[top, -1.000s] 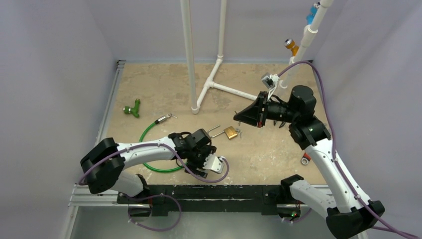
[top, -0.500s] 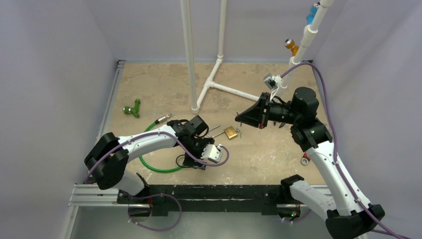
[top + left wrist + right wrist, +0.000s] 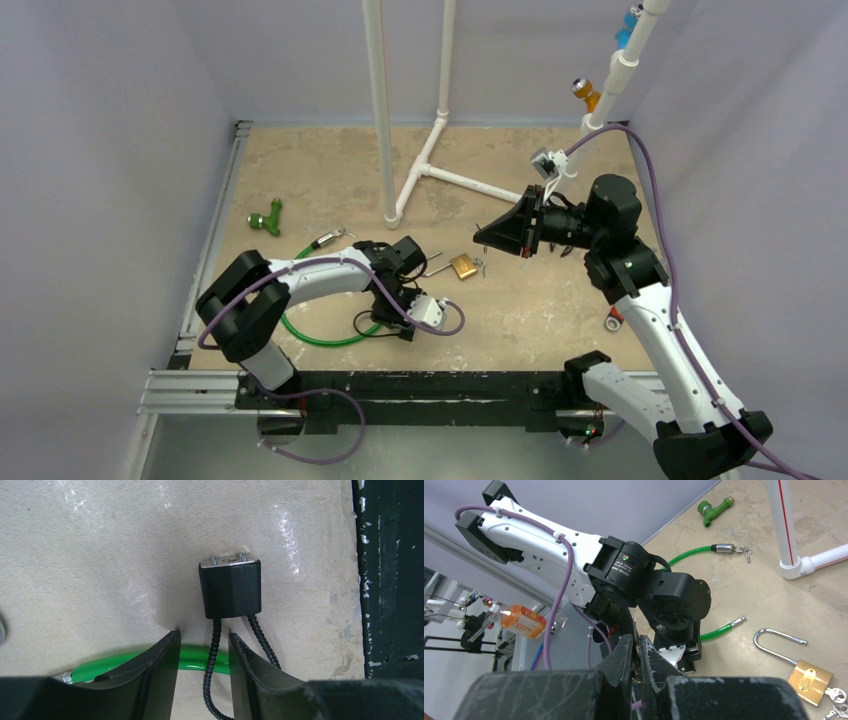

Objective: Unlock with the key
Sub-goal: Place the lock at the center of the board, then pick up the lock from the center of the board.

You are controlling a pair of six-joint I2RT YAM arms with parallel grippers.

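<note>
Our left gripper (image 3: 203, 635) has turned to 6 o'clock, fingers (image 3: 160, 672) narrowly astride the lock's (image 3: 230, 587) limp cable (image 3: 215, 630); we'd grasp that, not its rigid body.

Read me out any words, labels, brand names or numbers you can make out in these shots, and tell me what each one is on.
No text is legible in any view.
Black lock: a faint engraved mark on its metal end face, too small to read.
Brass padlock: no stamp can be made out.
Orange container beyond the table: pale label, blurred, unreadable.
</note>
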